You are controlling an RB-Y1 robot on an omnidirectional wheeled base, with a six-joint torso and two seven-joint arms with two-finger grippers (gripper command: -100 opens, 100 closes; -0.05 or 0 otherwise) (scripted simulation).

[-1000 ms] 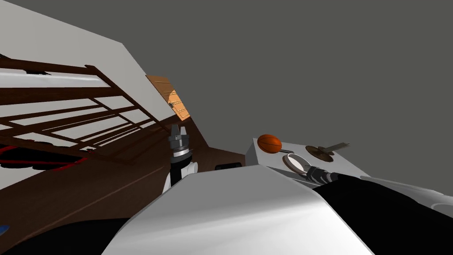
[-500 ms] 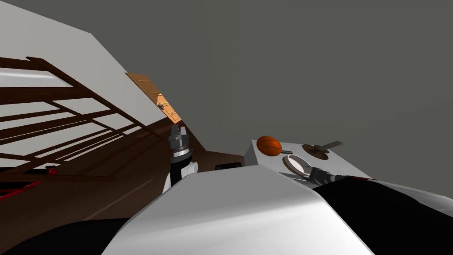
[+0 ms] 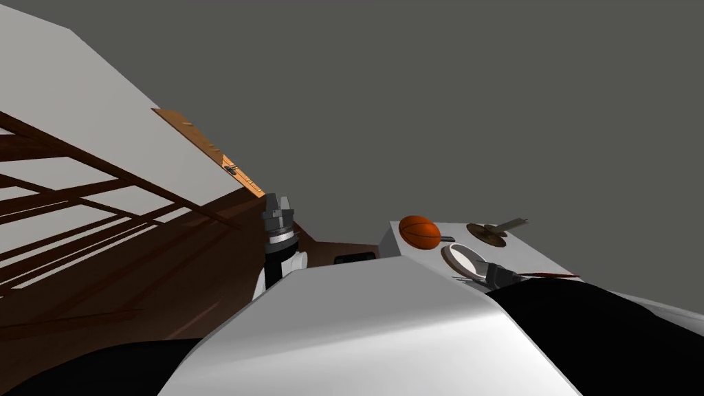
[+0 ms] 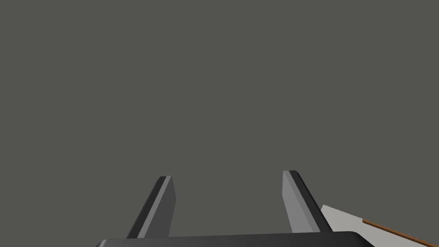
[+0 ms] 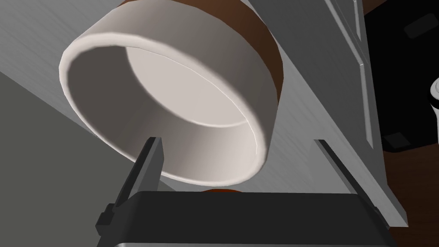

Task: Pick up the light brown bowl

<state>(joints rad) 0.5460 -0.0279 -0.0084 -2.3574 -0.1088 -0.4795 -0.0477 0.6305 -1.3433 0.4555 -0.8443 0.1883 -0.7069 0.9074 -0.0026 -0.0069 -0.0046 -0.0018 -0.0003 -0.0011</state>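
Step in hand: judged to be the closing approach for the grasp; the bowl is not yet lifted off the white flat-topped counter [image 3: 533, 251].
Next move: calls for seating the fingers astride the bowl's near wall, pinching the rim, then raising it straight off the counter.
Left gripper [image 4: 227, 176]: raised well to the left of the counter, fingers spread to full resting width, holding nothing, facing a plain grey surface.
Orange ball [image 3: 420, 232]: rests on the counter's far left corner, apart from the bowl.
Round bowl, off-white inside with a brown outer band [image 5: 171, 107]: sits upright on the counter's near left part, directly ahead of the right gripper.
Right gripper [image 5: 236, 141]: fingers wide apart, gripping nothing. One fingertip overlaps the bowl's near rim; the other stands outside the wall, over the bare counter. Contact cannot be confirmed.
Flat brown disc with a short grey handle [image 3: 487, 235]: lies on the counter's far side, clear of the gripper.
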